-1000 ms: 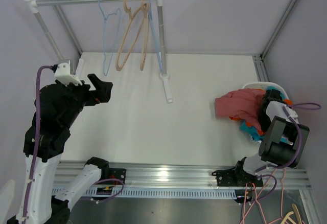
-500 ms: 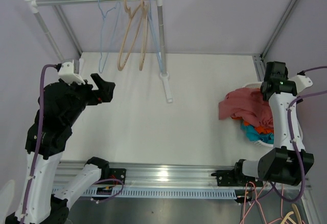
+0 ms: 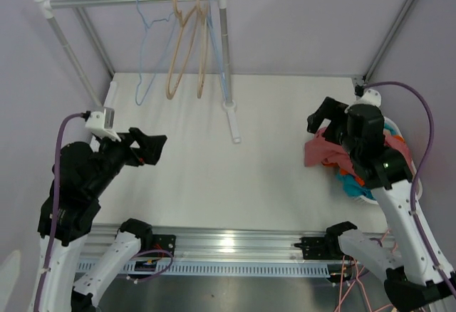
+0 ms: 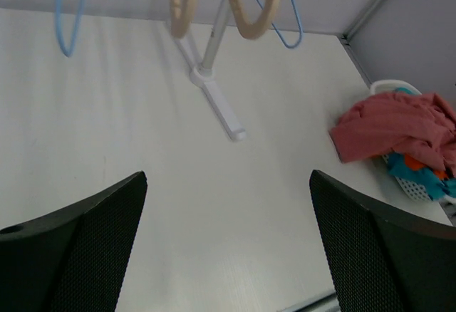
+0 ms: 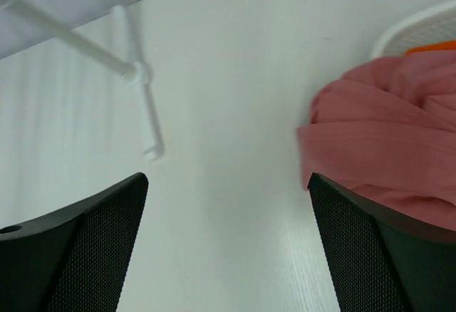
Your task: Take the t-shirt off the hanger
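Wide white tabletop (image 3: 214,169) here, and the rack (image 3: 128,0) at the back carries only bare hangers: two wooden hangers (image 3: 178,55) and two blue wire hangers (image 3: 146,77). The pink t-shirt (image 3: 322,152) lies crumpled on the right, draped over the rim of the laundry basket (image 4: 382,84), on no hanger at all. Left claw (image 3: 151,148) hangs spread wide and empty over the left side. Right claw (image 3: 322,115) is also wide, holding nothing, just beside the shirt. Removal looks done to me, so next up is simply parking both arms clear

No legible text, labels, brands or nos. in any view; nothing readable.
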`<state>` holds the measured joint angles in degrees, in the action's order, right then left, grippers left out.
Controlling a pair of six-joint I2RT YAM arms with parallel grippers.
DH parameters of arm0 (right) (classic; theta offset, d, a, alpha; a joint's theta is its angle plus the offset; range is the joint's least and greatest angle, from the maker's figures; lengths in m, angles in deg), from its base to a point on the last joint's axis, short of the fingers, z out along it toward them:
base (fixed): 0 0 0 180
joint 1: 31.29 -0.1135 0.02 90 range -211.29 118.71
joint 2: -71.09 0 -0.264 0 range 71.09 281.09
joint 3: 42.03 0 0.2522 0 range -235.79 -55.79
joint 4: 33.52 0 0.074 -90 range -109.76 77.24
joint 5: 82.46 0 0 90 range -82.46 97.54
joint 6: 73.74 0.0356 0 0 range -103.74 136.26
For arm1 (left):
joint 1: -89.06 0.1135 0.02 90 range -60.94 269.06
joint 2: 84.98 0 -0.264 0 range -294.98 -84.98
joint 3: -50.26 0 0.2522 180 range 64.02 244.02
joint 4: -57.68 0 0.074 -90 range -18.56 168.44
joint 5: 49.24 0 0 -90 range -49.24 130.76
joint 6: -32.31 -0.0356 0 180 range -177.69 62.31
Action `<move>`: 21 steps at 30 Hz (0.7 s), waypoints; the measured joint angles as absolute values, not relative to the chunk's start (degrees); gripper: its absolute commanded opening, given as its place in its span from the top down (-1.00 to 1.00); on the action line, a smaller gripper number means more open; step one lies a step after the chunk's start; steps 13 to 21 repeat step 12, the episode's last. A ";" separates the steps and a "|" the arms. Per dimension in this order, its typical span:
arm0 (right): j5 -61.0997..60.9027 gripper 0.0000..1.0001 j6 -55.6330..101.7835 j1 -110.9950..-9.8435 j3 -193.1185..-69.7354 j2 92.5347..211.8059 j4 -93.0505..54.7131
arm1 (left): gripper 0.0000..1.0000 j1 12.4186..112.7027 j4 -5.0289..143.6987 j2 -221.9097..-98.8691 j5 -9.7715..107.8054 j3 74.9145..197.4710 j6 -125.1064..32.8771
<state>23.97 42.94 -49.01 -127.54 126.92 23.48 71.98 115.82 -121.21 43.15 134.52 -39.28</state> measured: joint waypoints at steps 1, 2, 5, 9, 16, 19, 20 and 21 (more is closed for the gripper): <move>21.28 -0.98 42.15 -49.58 -125.66 124.23 22.06 | -0.99 71.94 115.27 -119.57 44.53 132.62 -39.26; 18.81 -0.99 41.56 -50.01 -123.80 122.20 20.81 | -0.99 71.91 114.53 -117.71 46.06 130.30 -39.24; 11.84 -0.99 40.27 -50.71 -117.07 116.24 17.27 | -0.99 71.91 113.17 -111.70 50.65 122.76 -39.13; 5.83 -0.99 38.54 -50.89 -110.56 112.74 15.74 | -0.99 71.87 112.54 -107.29 53.51 115.27 -39.00; 3.51 -0.99 37.36 -50.95 -108.72 112.32 15.44 | -0.99 71.85 112.61 -106.72 54.30 112.21 -38.65; 3.51 -0.99 37.36 -50.95 -108.72 112.32 15.44 | -0.99 71.85 112.61 -106.72 54.30 112.21 -38.65; 3.51 -0.99 37.36 -50.95 -108.72 112.32 15.44 | -0.99 71.85 112.61 -106.72 54.30 112.21 -38.65; 3.51 -0.99 37.36 -50.95 -108.72 112.32 15.44 | -0.99 71.85 112.61 -106.72 54.30 112.21 -38.65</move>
